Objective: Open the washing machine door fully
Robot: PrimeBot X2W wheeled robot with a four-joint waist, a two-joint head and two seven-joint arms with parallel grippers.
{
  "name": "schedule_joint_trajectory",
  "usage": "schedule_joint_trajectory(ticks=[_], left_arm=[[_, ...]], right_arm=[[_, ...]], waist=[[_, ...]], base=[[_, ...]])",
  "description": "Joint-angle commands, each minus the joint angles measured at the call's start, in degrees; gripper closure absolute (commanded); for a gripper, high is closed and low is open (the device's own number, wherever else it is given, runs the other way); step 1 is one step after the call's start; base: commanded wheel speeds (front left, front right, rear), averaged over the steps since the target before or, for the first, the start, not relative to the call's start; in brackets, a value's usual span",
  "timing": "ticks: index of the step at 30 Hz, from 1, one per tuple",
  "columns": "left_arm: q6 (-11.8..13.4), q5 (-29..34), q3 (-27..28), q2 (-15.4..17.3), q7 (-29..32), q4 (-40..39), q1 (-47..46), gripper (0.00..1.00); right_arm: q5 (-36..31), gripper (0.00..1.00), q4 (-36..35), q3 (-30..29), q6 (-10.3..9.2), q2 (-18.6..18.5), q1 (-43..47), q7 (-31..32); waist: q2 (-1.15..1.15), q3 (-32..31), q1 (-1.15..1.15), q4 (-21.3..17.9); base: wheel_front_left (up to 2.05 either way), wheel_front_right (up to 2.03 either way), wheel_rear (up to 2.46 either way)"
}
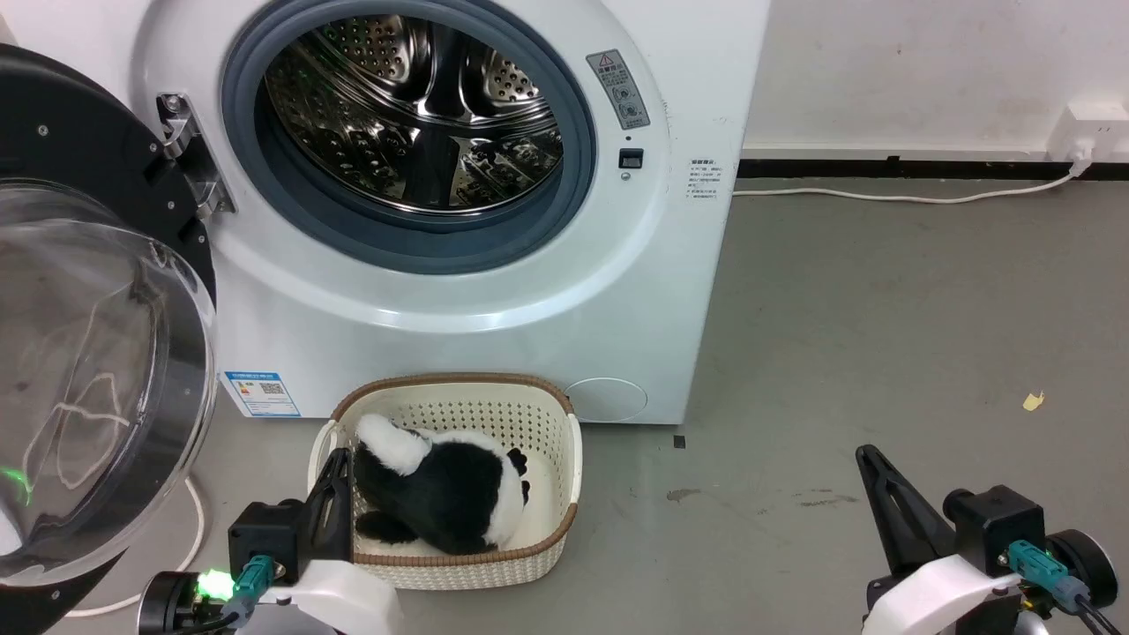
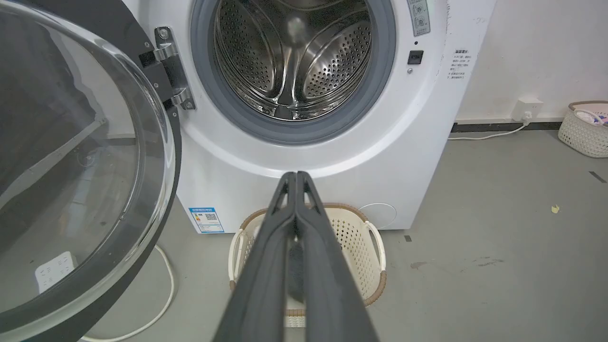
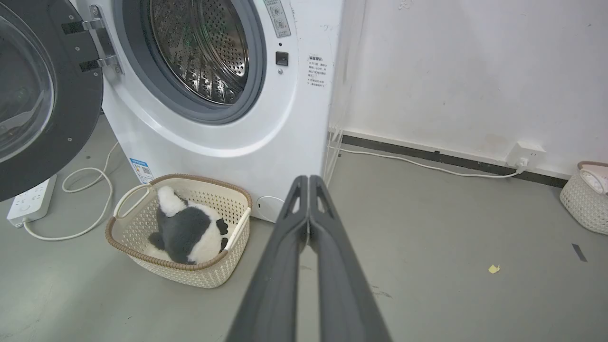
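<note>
Black glass door (image 1: 88,353) swung wide from white washer (image 1: 494,326).

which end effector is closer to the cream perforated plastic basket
Left. The left end effector sits by the basket, at its left rim; the right end effector is well off to its right.

washing machine door (image 2: 71,180) swung wide open; left gripper (image 2: 296,175) fingers (image 2: 266,285) pressed together, holding nothing.

We see a white washing machine (image 1: 494,335) with a grey gasket (image 1: 406,251) and a shiny, hole-dotted steel drum (image 1: 414,106). Its door (image 1: 97,353) is glossy black around clear glass. Below the machine, a cream lattice basket (image 1: 547,441) with a brown rim holds a black-and-white plush toy (image 1: 441,494). The floor (image 1: 882,335) is grey.
</note>
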Motion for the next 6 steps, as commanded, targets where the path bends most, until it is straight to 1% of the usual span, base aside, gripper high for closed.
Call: schedule_joint_trajectory(ticks=[1,6], left_arm=[[-0.25,0.51,0.12,0.0,0.02,-0.21,-0.9,1.0],[-0.25,0.51,0.12,0.0,0.02,-0.21,-0.9,1.0]], right_arm=[[-0.42,1.0,-0.21,-0.02,0.05,0.25,-0.76,0.03],[-0.42,1.0,-0.21,-0.02,0.05,0.25,-0.76,0.03]], waist=[[0.0,0.0,0.0,0.0],[0.0,0.0,0.0,0.0]], base=[[0.0,0.0,0.0],[0.0,0.0,0.0]])
